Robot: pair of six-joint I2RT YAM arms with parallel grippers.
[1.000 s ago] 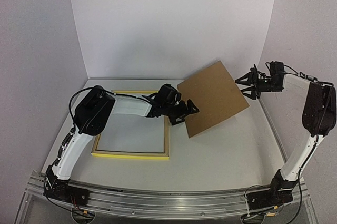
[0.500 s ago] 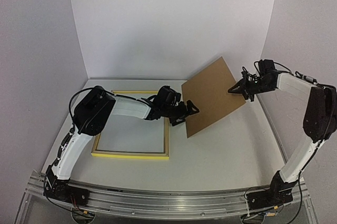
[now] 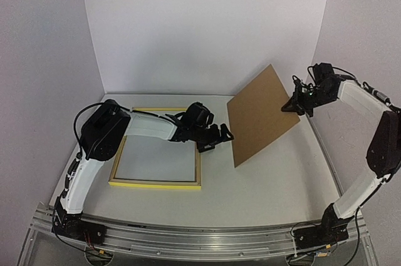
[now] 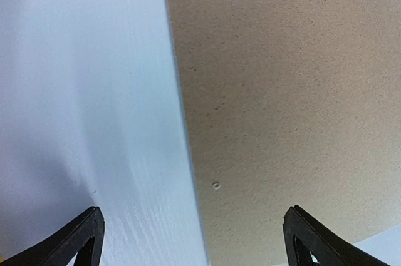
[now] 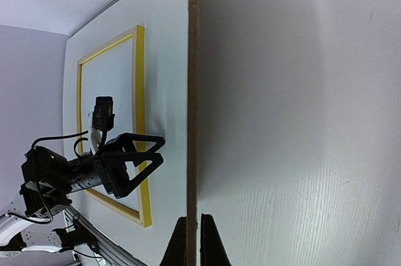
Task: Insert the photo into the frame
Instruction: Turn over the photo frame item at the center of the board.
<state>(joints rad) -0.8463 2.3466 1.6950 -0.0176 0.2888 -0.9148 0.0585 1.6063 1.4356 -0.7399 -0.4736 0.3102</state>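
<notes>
The frame (image 3: 156, 184), with thin yellow edges, lies flat on the white table at the left; in the right wrist view it is the frame (image 5: 139, 122). A brown board (image 3: 263, 116) stands tilted, its lower edge on the table and its upper right edge pinched by my right gripper (image 3: 296, 104). Edge-on, the board (image 5: 193, 91) runs down between the shut tips of my right gripper (image 5: 193, 219). My left gripper (image 3: 220, 138) hovers open by the frame's right edge, just left of the board (image 4: 288, 91) and apart from it. The photo is the brown board.
White walls close in the table at the back and on both sides, and the right wall is close behind my right arm. A metal rail (image 3: 200, 241) carries both arm bases along the near edge. Bare white tabletop (image 3: 263, 184) lies in front of the board.
My right gripper closed on the board's upper right edge and raised it steeper. The board shifted right, away from my left gripper, which stayed open and drew back slightly.
</notes>
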